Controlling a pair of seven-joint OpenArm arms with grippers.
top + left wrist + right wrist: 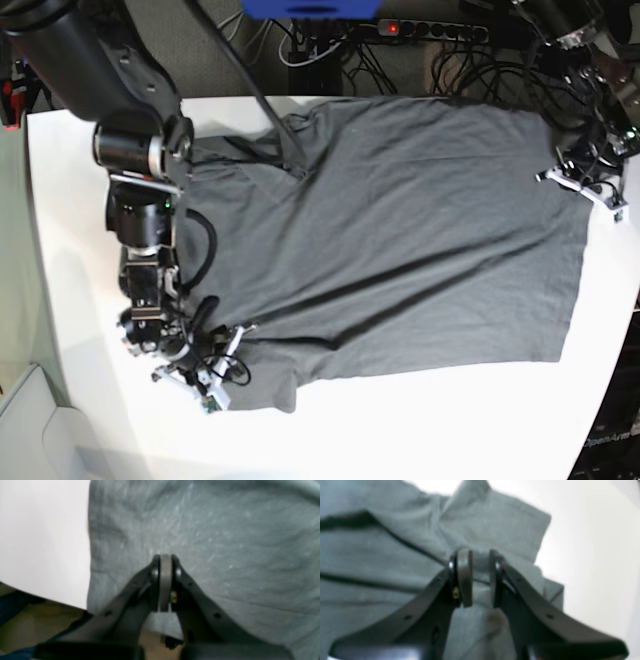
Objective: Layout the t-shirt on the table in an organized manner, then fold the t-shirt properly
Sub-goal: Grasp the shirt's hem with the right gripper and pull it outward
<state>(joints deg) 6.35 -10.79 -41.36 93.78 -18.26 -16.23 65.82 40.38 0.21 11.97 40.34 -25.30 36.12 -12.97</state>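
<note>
1. Large, smooth white desk [420, 420] with a rounded edge fills most of the base view. Behind its far side sit a tangle of black cables [400, 60], a power strip with a red light [430, 30] and a blue box [310, 8].
2. Dark charcoal-grey short-sleeved cloth t-shirt [400, 230] lies spread across the desk, mostly flat, with long diagonal creases running through the body. One straight edge lies toward the right of the base view; the sleeve end lies toward the left.
3. Right arm [130, 150], black and bulky, reaches down the left side of the base view. Its right tool [476, 577] sits at a sleeve corner near the desk's front edge.
4. Right wrist view: jaws stand a little apart, with nothing between the pads [465, 577]. They hover over the t-shirt. The sleeve hem spreads out past the tips, bare white desk beyond it to the right.
5. Left tool [165, 580] is at the shirt's far right edge in the base view, close to the desk's corner.
6. Left wrist view: pads pressed fully together, no gap showing. Grey cloth lies spread under and past the tips; cannot tell whether any fabric is pinched between them. White desk shows to the left of the cloth edge, with brownish floor [37, 622] below the desk's rim.
7. Both wrist views are soft and blurred; fine detail of the cloth is lost.
</note>
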